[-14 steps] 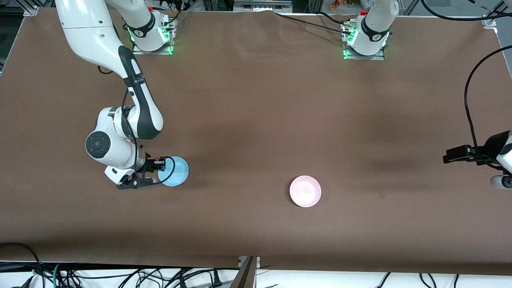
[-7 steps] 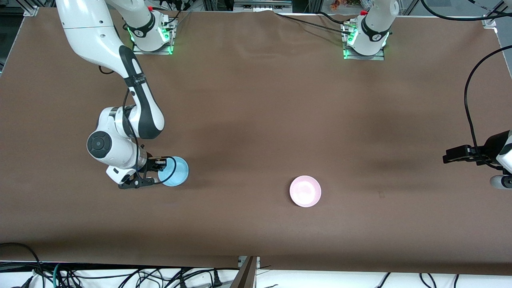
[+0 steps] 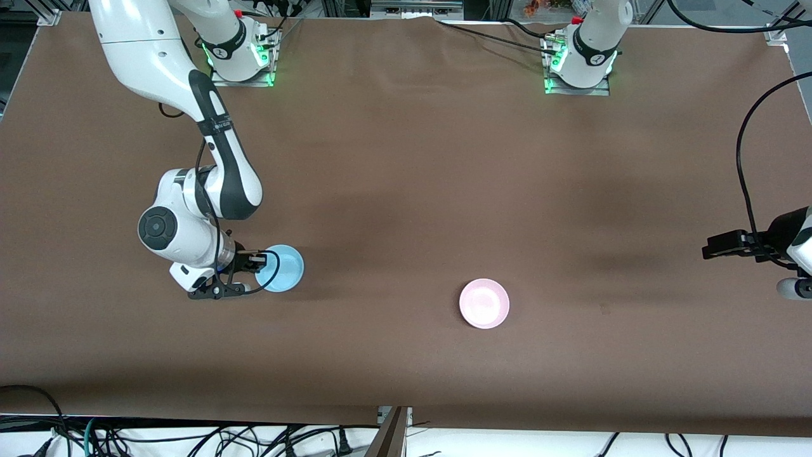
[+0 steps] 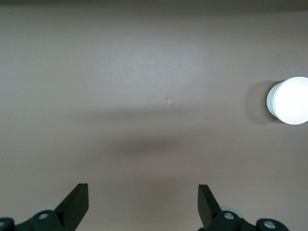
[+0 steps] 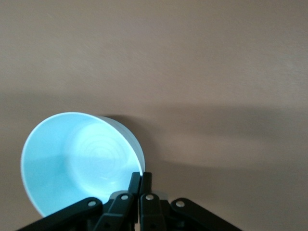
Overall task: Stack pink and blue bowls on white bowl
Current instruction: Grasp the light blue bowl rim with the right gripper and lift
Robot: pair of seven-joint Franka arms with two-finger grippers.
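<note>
The blue bowl [image 3: 280, 268] is toward the right arm's end of the table. My right gripper [image 3: 256, 259] is shut on its rim on the side toward that arm. In the right wrist view the fingertips [image 5: 134, 179] pinch the wall of the blue bowl [image 5: 79, 159], which is tilted over its own shadow. The pink bowl [image 3: 484, 303] stands alone near the table's middle, nearer to the front camera. It shows as a bright pale round [image 4: 288, 101] in the left wrist view. My left gripper [image 4: 143, 187] is open over bare cloth. The white bowl is out of view.
A brown cloth [image 3: 406, 190] covers the whole table. The left arm [image 3: 790, 238] waits at its end of the table, with a black cable looping above it. A small mark [image 3: 604, 309] lies on the cloth between the pink bowl and the left arm.
My right gripper closed on the blue bowl's rim. The bowl then shifted slightly away from the front camera and toward the table's middle. The left arm has not moved.
</note>
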